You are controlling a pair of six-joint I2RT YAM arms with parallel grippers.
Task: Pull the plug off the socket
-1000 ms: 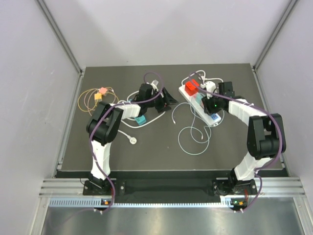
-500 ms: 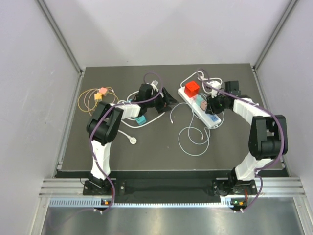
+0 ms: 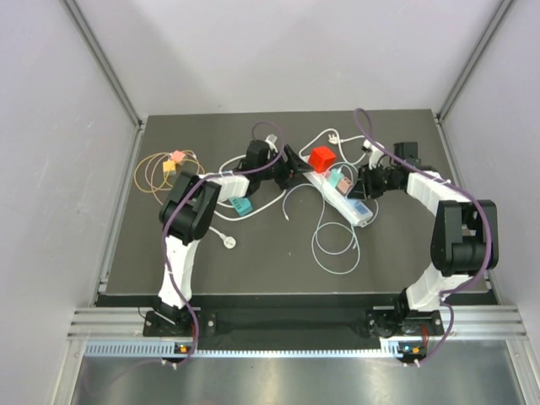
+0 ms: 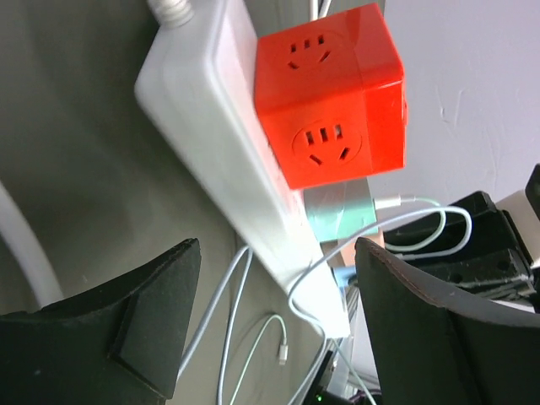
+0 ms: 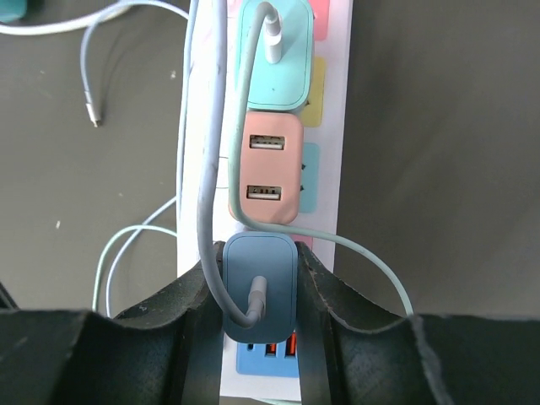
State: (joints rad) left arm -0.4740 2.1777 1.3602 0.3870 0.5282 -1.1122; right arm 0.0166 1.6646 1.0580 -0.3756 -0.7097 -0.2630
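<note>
Over the last half second the socket (image 3: 358,208) has been sliding toward the left arm, carrying its red cube adapter (image 3: 321,158) with it. The left claw (image 3: 293,169) has been reaching in toward that end.

In the top camera, the socket is lying diagonally on the dark table (image 3: 253,261). Its red-cube end is pointing to the back middle and its other end to the right front. The left claw is sitting just beside the cube end. The right claw (image 3: 366,182) is coming in over the strip from the right side. Pale loose cables (image 3: 333,253) are curling on the table in front of it.

In the left wrist camera, the left claw's fingers (image 4: 126,337) are standing wide apart and gripping nothing. The white strip is running across the gap ahead of them, with the red cube on top.

In the right wrist camera, the right claw's fingers (image 5: 169,337) are pressing against both sides of the blue-grey plug (image 5: 260,283), which is sitting on the strip near its end, a grey cable leaving its top. Beyond it a pink USB charger (image 5: 268,169) and a teal charger (image 5: 274,55) are sitting in the next outlets. Whether the plug's pins are lifting out cannot be told.
</note>
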